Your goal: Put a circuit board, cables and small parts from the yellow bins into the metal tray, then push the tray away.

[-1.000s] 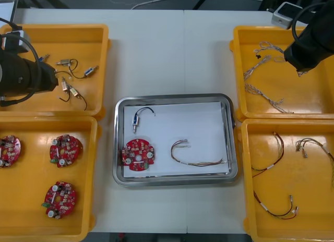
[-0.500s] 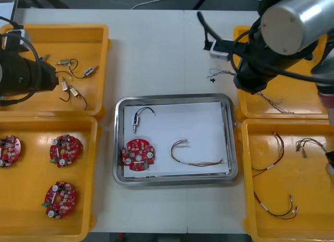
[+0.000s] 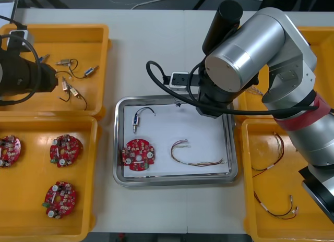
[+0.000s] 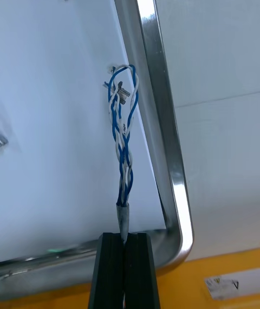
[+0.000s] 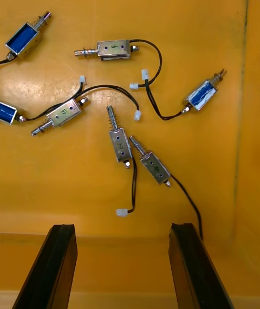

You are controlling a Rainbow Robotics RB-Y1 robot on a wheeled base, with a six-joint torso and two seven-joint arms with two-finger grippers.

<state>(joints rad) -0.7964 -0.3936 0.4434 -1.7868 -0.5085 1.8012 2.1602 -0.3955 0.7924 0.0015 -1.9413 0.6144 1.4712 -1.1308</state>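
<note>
metal tray [image 3: 172, 180]: mirror-shiny rim, matt white inside | yellow bins [image 3: 57, 29]: glossy plastic | blue and white cable [image 4: 123, 152]: smooth insulation | small metal parts [image 5: 114, 50]: shiny

Bright, even light, with glare along the metal tray [image 4: 156, 97].

We count four bins [image 3: 52, 38], two at each side, and one tray [image 3: 172, 182] between them. We find four boards [image 3: 66, 149]: three in the near left bin [image 3: 31, 179], one in the tray. We count eight parts [image 5: 114, 50]: seven in the far left bin [image 5: 108, 206], one in the tray. At the tray we count one red-and-yellow cable [image 3: 201, 163] and one blue-and-white cable [image 4: 123, 141]; the near right bin [image 3: 308, 200] shows two more cables [image 3: 270, 167].
</note>
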